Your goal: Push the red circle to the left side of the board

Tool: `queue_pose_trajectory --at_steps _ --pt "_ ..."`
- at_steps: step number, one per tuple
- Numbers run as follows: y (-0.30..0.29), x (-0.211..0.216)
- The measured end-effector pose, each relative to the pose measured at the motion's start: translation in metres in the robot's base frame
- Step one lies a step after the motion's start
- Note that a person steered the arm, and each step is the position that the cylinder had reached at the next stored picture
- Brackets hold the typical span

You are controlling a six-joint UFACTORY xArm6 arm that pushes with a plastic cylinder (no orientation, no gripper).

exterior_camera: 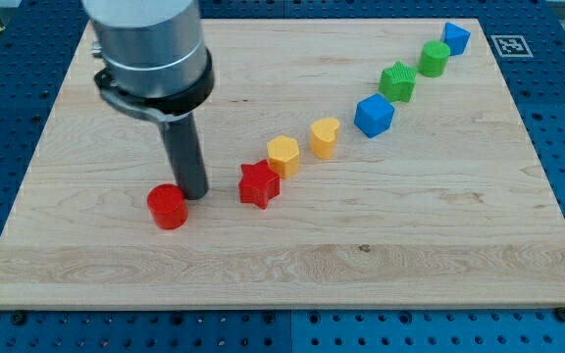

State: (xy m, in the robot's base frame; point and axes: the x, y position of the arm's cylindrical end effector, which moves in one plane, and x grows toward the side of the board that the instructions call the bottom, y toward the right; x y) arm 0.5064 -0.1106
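Note:
The red circle [168, 206] lies on the wooden board [292, 275] at the view's lower left. My tip [193, 192] stands right against the circle's upper right side, touching or nearly touching it. The rod rises from there to the grey arm body at the view's top left. A red star [258, 184] lies to the right of my tip, apart from it.
A diagonal row of blocks runs up to the view's top right: yellow hexagon [282, 155], yellow heart [325, 137], blue block [374, 115], green star [397, 81], green circle [435, 59], blue block [455, 38]. A marker tag [510, 45] sits off the board.

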Motion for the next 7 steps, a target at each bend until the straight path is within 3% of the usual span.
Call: queue_pose_trajectory --at_steps 3,5,7 --pt "-0.016 0.017" --pt "0.050 0.024" --pt "0.105 0.058"
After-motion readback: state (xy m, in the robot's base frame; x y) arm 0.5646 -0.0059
